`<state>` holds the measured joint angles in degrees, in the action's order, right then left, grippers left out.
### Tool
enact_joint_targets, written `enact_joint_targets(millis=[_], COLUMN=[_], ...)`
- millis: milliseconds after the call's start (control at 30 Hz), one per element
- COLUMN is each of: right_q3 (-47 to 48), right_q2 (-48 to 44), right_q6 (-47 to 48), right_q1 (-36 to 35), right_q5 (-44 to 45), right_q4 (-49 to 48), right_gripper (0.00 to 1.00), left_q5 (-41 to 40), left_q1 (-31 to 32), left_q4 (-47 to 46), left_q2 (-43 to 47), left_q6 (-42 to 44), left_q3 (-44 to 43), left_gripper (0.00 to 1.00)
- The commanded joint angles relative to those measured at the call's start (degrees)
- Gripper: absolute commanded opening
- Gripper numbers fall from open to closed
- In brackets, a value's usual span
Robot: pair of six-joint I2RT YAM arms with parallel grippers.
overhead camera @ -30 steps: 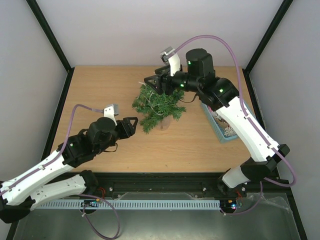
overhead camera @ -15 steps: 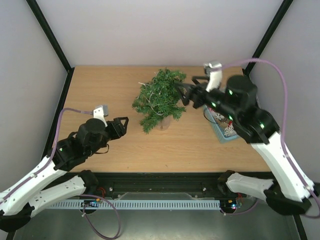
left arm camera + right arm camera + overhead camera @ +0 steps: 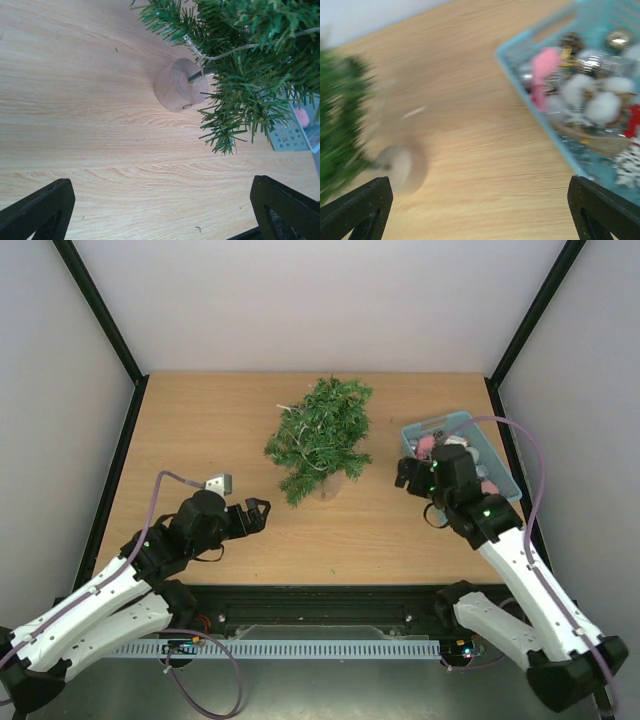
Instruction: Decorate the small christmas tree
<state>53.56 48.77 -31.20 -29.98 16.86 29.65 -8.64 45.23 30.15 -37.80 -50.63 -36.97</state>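
Note:
The small christmas tree [image 3: 322, 435] stands mid-table, dark green and bushy, on a round brownish base [image 3: 331, 487]. A thin light wire runs through its branches [image 3: 250, 50] down to the base [image 3: 180, 85]. My left gripper [image 3: 258, 512] sits low, left of the tree, open and empty [image 3: 162, 215], facing the base. My right gripper [image 3: 408, 472] is right of the tree, beside the near-left corner of the light-blue basket [image 3: 437, 423]; it is open and empty [image 3: 480, 210]. The blurred tree [image 3: 340, 115] lies at the left of the right wrist view.
The basket's rim [image 3: 550, 135] encloses several ornaments, among them a pink one [image 3: 545, 65], white pompoms [image 3: 600, 105] and a silver ball [image 3: 590, 57]. Black frame posts and pale walls close in the table's sides and back.
My right arm has pulled back from the tree's top to low beside the basket, its jaws opening wide. The left gripper has stayed in about the same place, open much as before.

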Motion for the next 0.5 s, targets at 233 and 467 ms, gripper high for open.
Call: enact_joint_targets(millis=[233,467], right_q3=[0.6,3.6], right_q2=[15.3,29.3], right_q6=[0.1,-0.3], right_q1=[26.4,32.1], right_q5=[-11.2,-14.1], right_q4=[-9.1,-12.6], right_gripper=[0.89,0.58], left_q5=[9.9,12.9], left_q1=[-4.9,-5.2], left_q4=[-7.0,-8.5], left_q2=[-1.8,-2.2], left_q6=[4.4,4.9], left_q3=[3.1,4.9], left_gripper=[0.99,0.99])
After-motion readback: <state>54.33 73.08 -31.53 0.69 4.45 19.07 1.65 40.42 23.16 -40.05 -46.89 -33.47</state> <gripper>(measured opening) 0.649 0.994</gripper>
